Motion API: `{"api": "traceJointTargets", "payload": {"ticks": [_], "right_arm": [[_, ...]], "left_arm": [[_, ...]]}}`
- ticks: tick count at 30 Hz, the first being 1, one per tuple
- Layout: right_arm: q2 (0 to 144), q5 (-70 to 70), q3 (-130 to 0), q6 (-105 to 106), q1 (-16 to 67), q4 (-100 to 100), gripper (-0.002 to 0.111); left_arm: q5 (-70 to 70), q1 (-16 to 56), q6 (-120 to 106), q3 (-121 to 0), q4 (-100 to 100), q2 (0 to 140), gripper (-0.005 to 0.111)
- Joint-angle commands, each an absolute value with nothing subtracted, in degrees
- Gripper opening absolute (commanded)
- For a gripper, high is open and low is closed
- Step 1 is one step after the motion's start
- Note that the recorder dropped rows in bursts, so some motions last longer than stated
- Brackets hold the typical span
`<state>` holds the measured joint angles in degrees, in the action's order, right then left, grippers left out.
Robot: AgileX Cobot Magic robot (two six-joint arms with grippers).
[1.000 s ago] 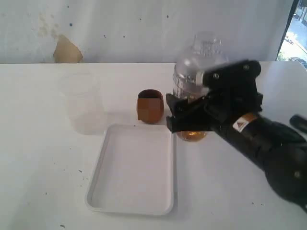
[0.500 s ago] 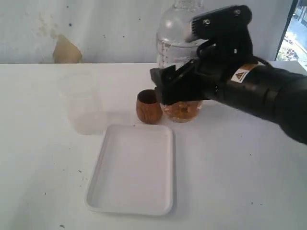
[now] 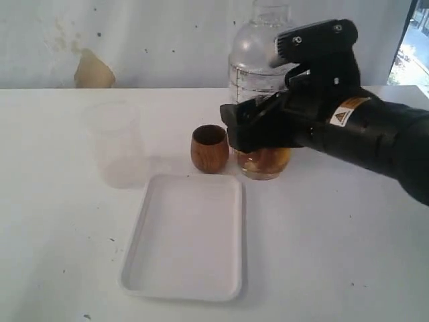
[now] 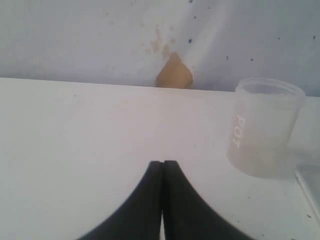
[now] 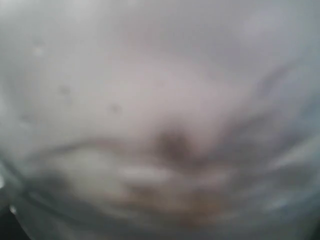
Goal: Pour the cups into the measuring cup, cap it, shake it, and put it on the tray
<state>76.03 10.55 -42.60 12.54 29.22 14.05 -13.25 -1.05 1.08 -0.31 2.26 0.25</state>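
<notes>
Compared with half a second ago, the measuring cup [image 3: 258,64] is sitting lower and further right in the exterior view, drawn off from the wooden cup [image 3: 209,149] it was overlapping.

My right claw [image 3: 255,134] is gripping the measuring cup around its middle, jaws spread wide and pressed to its clear wall. The cup is standing close to upright, with amber liquid pooling at its bottom. I cannot tell whether its base is touching the table [image 3: 335,255]. The right wrist view is showing only a blur of clear plastic with a brown smear.

Surroundings: the wooden cup is standing just beside the measuring cup, on its left in the exterior view. The white tray [image 3: 188,241] is lying in front of both, apart from them. A frosted cup [image 3: 117,144] is standing well to the left. A tan patch [image 3: 94,70] is showing on the wall behind it.

Pose: my right arm is reaching in from the right edge, the wrist pointing toward the middle of the table. My left claw [image 4: 162,165] is hanging with its fingers pressed together on nothing, facing the frosted cup and the tan patch.

Count: one measuring cup, one wooden cup, one frosted cup, one tray, two claws.
</notes>
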Motion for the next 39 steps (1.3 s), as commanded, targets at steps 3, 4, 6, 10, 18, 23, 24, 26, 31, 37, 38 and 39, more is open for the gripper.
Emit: {"api": "traceJointTargets", "payload": {"ticks": [3, 4, 6, 10, 18, 23, 24, 26, 31, 37, 38, 39], "right_arm": [[74.59, 18.03, -42.45, 14.0, 28.54, 18.99, 0.0], [74.88, 18.59, -42.79, 12.81, 27.89, 20.16, 0.0], [74.89, 14.13, -43.2, 11.26, 29.46, 14.31, 0.0], [76.17, 16.38, -40.3, 11.53, 32.52, 12.18, 0.0], [72.24, 8.84, -46.14, 13.62, 31.98, 14.65, 0.0], [77.24, 15.12, -40.46, 11.58, 32.61, 14.76, 0.0], [76.35, 15.12, -41.04, 11.58, 32.61, 14.76, 0.0], [73.84, 14.27, -42.29, 11.69, 32.61, 14.76, 0.0], [73.46, 13.88, -40.0, 12.65, 32.58, 15.33, 0.0], [74.06, 15.08, -40.88, 12.71, 33.62, 15.33, 0.0], [72.73, 15.96, -41.74, 13.52, 33.62, 15.33, 0.0], [72.01, 17.23, -42.24, 15.38, 33.45, 15.62, 0.0]], "left_arm": [[-13.37, -1.0, 1.06, 0.0, 2.15, 0.0, 0.0], [-13.37, -1.0, 1.06, 0.0, 2.15, 0.0, 0.0], [-13.37, -1.0, 1.06, 0.0, 2.15, 0.0, 0.0], [-13.37, -1.0, 1.06, 0.0, 2.15, 0.0, 0.0], [-13.37, -1.0, 1.06, 0.0, 2.15, 0.0, 0.0], [-13.37, -1.0, 1.06, 0.0, 2.15, 0.0, 0.0], [-13.37, -1.0, 1.06, 0.0, 2.15, 0.0, 0.0], [-13.37, -1.0, 1.06, 0.0, 2.15, 0.0, 0.0], [-13.37, -1.0, 1.06, 0.0, 2.15, 0.0, 0.0], [-13.37, -1.0, 1.06, 0.0, 2.15, 0.0, 0.0], [-13.37, -1.0, 1.06, 0.0, 2.15, 0.0, 0.0], [-13.37, -1.0, 1.06, 0.0, 2.15, 0.0, 0.0]]}}
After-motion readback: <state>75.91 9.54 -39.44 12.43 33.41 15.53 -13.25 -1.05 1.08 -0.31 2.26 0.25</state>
